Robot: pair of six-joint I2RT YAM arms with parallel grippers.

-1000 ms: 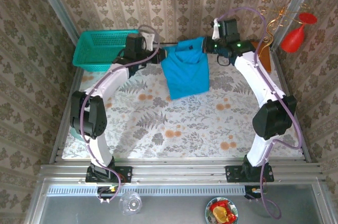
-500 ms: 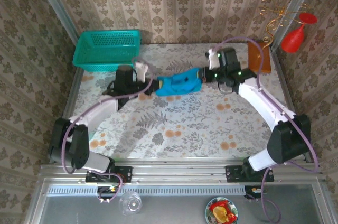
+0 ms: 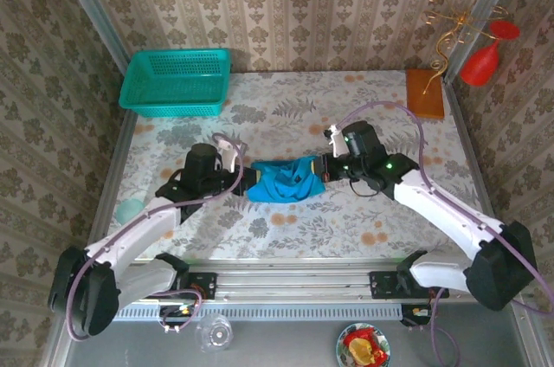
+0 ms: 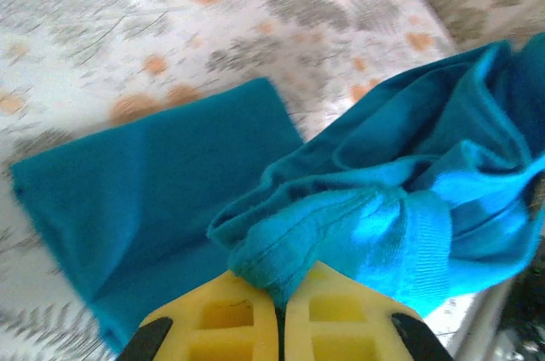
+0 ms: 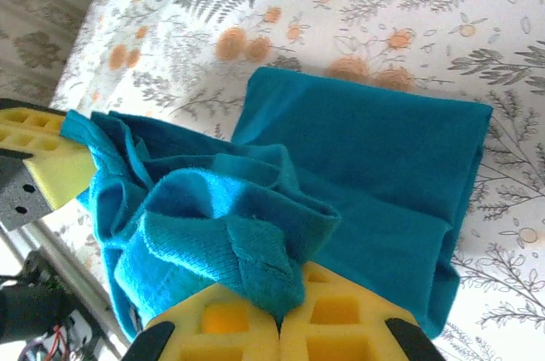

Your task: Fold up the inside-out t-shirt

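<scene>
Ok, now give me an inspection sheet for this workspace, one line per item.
Surface: floral tablecloth, flat, mostly bare.
Job's things: teal t-shirt, bunched mid-table, part lying flat on the cloth.
Clutter: turquoise basket far left corner; brown board far right corner.
Hands: left hand shut on the t-shirt's left end; right hand shut on its right end.
Cables: purple cable loops over the table's right side, clear of the shirt.
Surroundings: patterned wallpaper; red goblet past the table's right edge; bowl and glass off the table's near side.
</scene>
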